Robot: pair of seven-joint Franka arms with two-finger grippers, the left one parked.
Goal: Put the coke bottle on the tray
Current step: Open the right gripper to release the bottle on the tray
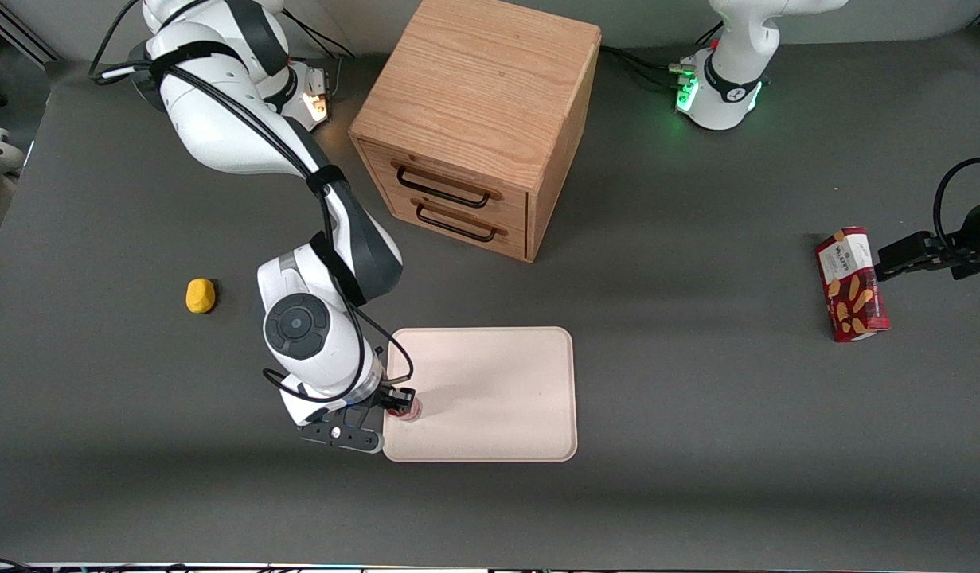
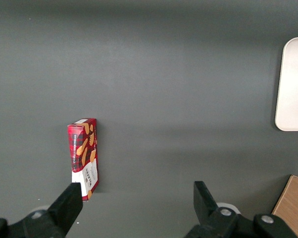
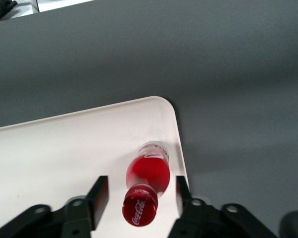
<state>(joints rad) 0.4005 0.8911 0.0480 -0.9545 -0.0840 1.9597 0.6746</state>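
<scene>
On the tray (image 3: 65,148), near its corner at the working arm's end, stands the coke bottle (image 3: 147,184), upright, base down. Gripper (image 3: 142,196) hovers directly above, fingers spread either side of the cap with visible gaps, gripping nothing.

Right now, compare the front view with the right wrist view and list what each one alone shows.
Front view only: the wooden two-drawer cabinet, the yellow lump and the red snack box.

Right wrist view only: the open gripper with fingers either side of the small red coke bottle without touching it, and its clear base on the tray.

Both: the bottle standing inside the pale cream-pink tray, near one corner.
</scene>
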